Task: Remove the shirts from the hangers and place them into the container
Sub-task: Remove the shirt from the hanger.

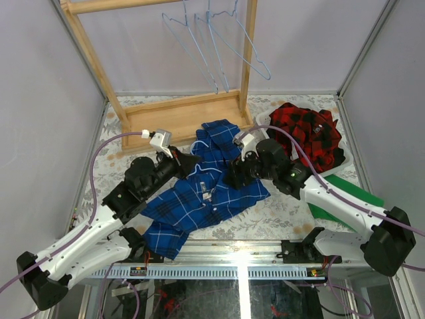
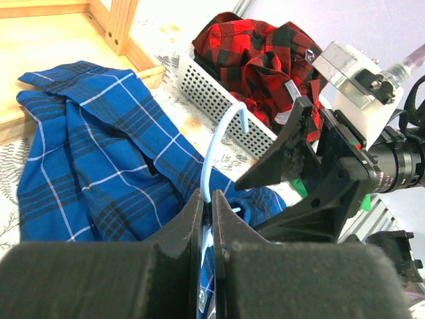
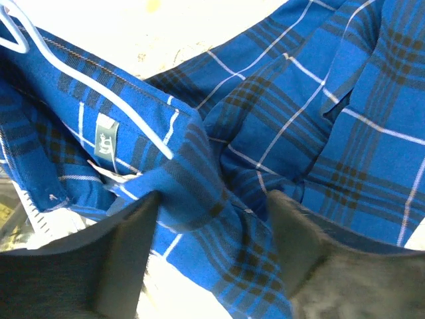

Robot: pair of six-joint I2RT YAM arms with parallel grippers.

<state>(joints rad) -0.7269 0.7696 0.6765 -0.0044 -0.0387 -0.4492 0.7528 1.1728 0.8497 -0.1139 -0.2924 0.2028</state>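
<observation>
left wrist view: left gripper (image 2: 207, 199) clamped on hanger (image 2: 219, 143) hook, hold firm. right gripper (image 3: 212, 199) wide astride blue plaid shirt (image 3: 319, 100) at collar's 3 o'clock; pinch cloth, not wire.

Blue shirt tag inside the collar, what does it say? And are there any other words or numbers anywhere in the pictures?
The collar tag of the blue plaid shirt: pale writing on dark cloth, too blurred to read.
The small tag on the red-and-black shirt: a pale mark, too small to read.
No other words, numbers or signs can be read in any view.
</observation>
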